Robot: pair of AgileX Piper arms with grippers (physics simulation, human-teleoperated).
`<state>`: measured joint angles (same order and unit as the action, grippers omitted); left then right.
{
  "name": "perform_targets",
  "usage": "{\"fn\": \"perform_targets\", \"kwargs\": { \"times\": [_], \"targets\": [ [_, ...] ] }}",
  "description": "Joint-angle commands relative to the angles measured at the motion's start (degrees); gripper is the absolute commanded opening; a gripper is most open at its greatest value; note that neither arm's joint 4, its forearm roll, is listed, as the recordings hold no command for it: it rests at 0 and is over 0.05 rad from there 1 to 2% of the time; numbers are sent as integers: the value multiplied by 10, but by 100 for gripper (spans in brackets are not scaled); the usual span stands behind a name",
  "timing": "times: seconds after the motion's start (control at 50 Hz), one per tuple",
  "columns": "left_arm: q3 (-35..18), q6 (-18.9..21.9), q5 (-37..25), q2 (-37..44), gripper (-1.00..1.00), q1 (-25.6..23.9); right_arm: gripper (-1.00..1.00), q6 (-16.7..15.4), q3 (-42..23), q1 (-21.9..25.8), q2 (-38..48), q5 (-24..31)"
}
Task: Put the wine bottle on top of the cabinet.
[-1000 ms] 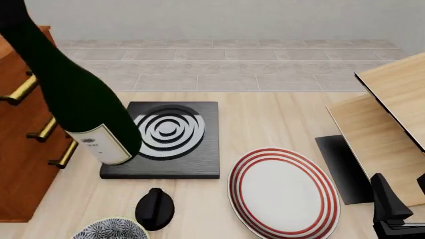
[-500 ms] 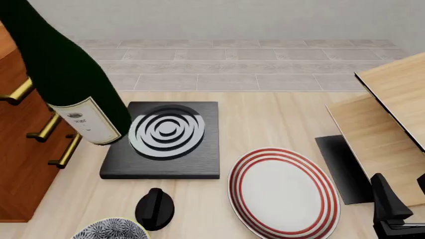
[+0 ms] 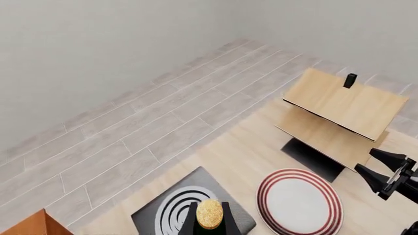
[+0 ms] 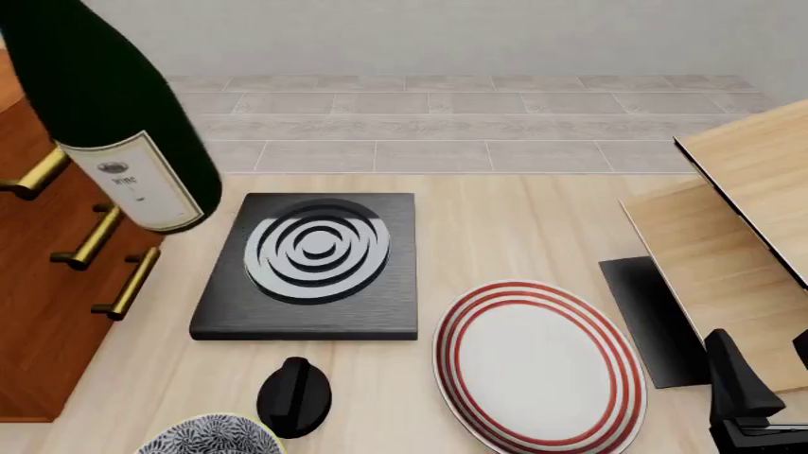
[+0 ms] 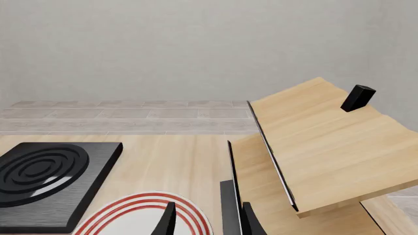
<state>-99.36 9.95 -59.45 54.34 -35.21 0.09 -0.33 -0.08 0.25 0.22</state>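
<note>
Above the cabinet's (image 4: 51, 284) front edge, left fingers (image 3: 210, 226) clamp the raised wine bottle (image 4: 108, 113).

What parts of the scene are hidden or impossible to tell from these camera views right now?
- Left claw: out of the front view; in its wrist view both fingers show on either side of the cork, closed on the wine bottle.
- Cabinet top: cut off by the front view's left edge.
- Right claw: only the fingers and part of its body show, the rest cropped at the frame edge.

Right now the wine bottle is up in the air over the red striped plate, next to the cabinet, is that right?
Not quite. The front view shows the wine bottle in the air beside the cabinet, but above the black pad's left edge, not over the red striped plate, which lies further right.
</note>
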Motion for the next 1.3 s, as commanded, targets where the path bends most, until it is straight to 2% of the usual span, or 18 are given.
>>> {"fn": "perform_targets", "kwargs": {
  "times": [0.02, 0.18, 0.26, 0.38, 0.52, 0.68, 0.88, 0.98, 1.12, 1.2, 1.26, 1.3],
  "targets": [
    [-36, 20, -17, 16, -100, 15, 100, 0, 0, 0, 0, 0],
    [-75, 24, -29, 34, -100, 36, 100, 0, 0, 0, 0, 0],
    [-116, 23, -45, 50, -100, 47, 100, 0, 0, 0, 0, 0],
    [-151, 28, -60, 66, -100, 56, 100, 0, 0, 0, 0, 0],
    [-171, 31, -69, 77, -100, 71, 100, 0, 0, 0, 0, 0],
    [-169, 38, -64, 79, -100, 88, 100, 0, 0, 0, 0, 0],
    [-231, 45, -93, 107, -100, 109, 100, 0, 0, 0, 0, 0],
    [-232, 46, -94, 108, -100, 118, 100, 0, 0, 0, 0, 0],
    [-190, 45, -73, 93, -100, 125, 100, 0, 0, 0, 0, 0],
    [-198, 44, -75, 98, -100, 135, 100, 0, 0, 0, 0, 0],
    [-183, 50, -69, 92, -100, 135, 100, 0, 0, 0, 0, 0],
    [-201, 52, -79, 99, -100, 140, 100, 0, 0, 0, 0, 0]
  ]
}}
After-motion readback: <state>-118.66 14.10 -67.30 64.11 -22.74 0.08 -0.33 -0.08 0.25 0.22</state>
